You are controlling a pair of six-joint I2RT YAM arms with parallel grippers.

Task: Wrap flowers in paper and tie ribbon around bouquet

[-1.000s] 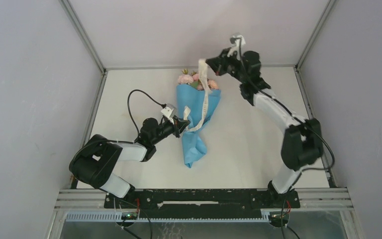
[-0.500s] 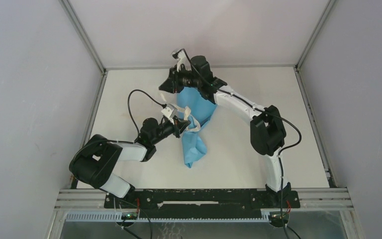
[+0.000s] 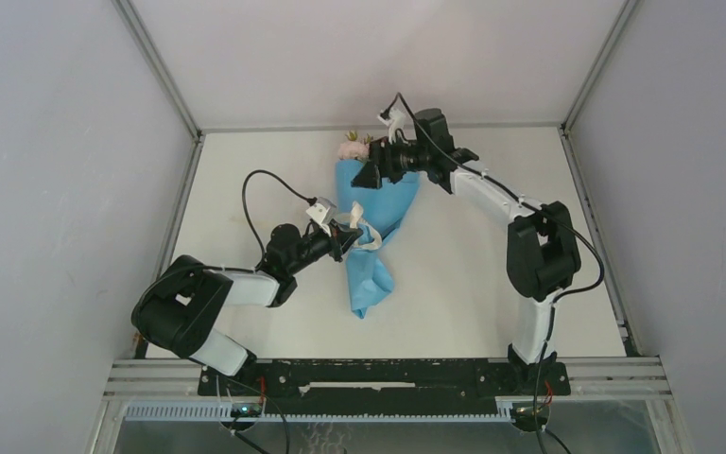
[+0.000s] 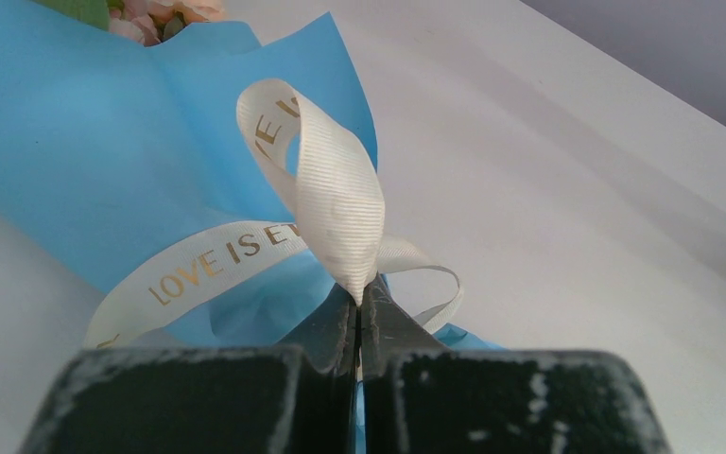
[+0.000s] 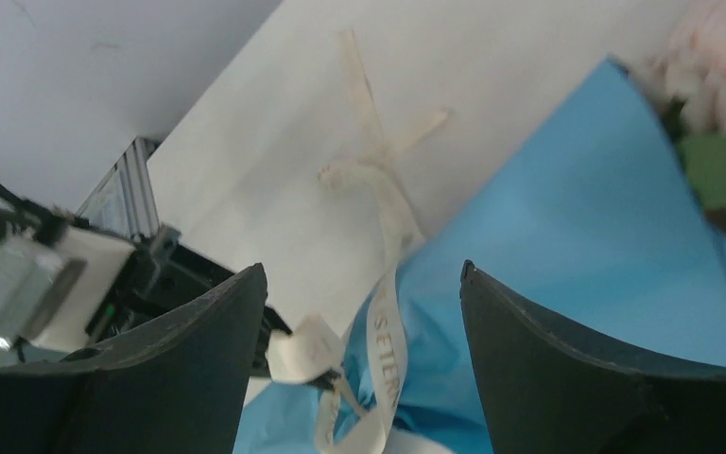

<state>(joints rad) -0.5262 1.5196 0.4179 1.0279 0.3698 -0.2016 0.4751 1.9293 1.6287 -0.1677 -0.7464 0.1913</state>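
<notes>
Left gripper (image 4: 359, 307): jaws pressed together, pinching a loop of the cream ribbon (image 4: 336, 194), which carries gold lettering. It sits low at the left edge of the bouquet (image 3: 373, 222), about mid-length. From the pinch the ribbon stands up in a loop, and one run lies flat across the blue paper (image 4: 76, 170). In the right wrist view a loose tail of it trails off the paper onto the white table (image 3: 463, 284). Right gripper (image 5: 361, 279): fingers spread wide, gripping nothing, hanging over the wide end of the cone. The cone lies flat on the table with its narrow end toward the arm bases. It holds the flowers (image 3: 352, 148): pink blooms and green leaves show at its far, open mouth. Stems are hidden inside the wrap.
</notes>
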